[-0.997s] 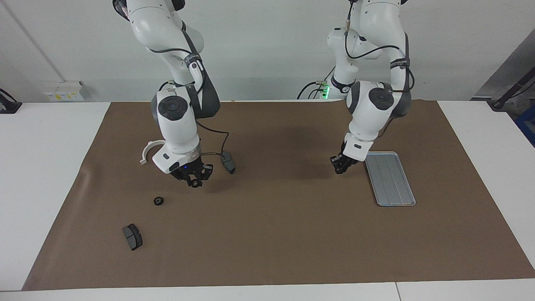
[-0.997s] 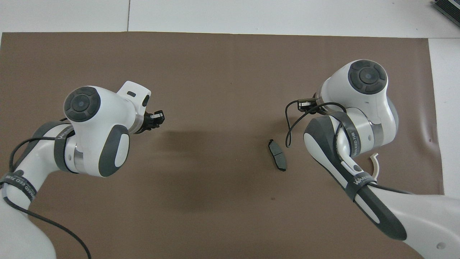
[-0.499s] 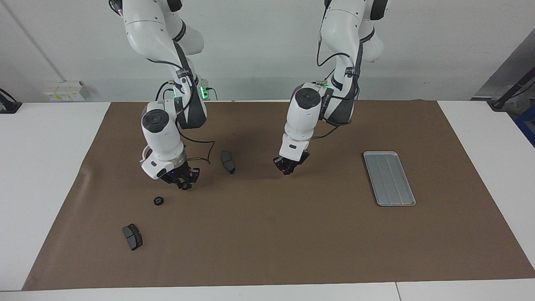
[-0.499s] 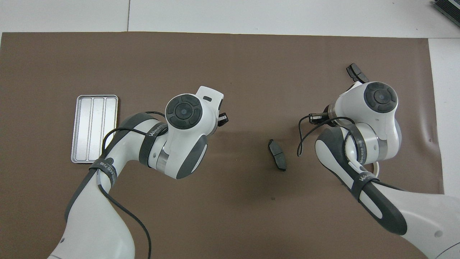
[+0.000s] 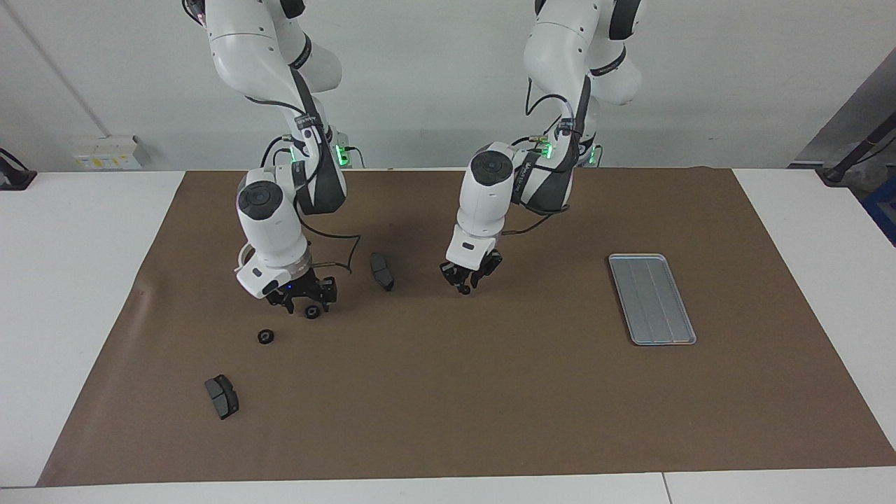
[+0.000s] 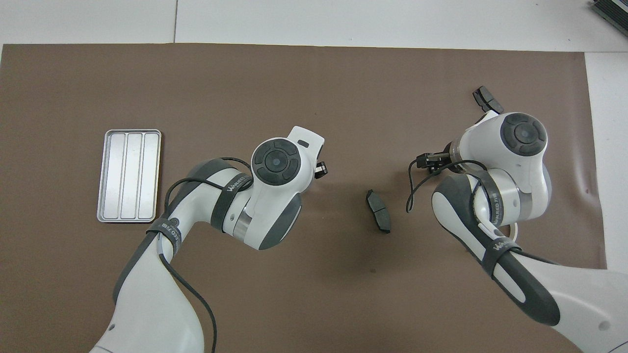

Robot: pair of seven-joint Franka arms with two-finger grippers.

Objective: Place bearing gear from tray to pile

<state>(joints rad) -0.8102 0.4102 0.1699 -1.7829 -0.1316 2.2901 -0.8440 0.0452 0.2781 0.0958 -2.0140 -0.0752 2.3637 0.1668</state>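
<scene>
Right gripper [image 5: 306, 304] is showing its jaws spread wide, with a small black gear [image 5: 313, 312] sitting right at the fingertips, low over the brown mat [image 5: 490, 392]; whether the fingers are touching that gear cannot be told. Left gripper [image 5: 467, 281] is hanging low over the middle of the mat, tips pointing down, a small black gear at its fingertips; how far its jaws are parted cannot be told. A second black gear [image 5: 264, 337] is lying on the mat near the right gripper, toward the right arm's end of the table; together with the one at the right gripper's fingertips it is making up the pile. One dark grey pad [image 5: 222, 396] is lying farther from the robots than that gear. Another dark grey pad [image 5: 381, 271] is lying between the two grippers. A white curved bracket [image 5: 243, 255] is peeking out from under the right arm. The tray [image 5: 652, 299] is sitting flat on the mat toward the left arm's end, well apart from both grippers and from the gears. In the overhead view the right arm is covering both gears of the pile.
</scene>
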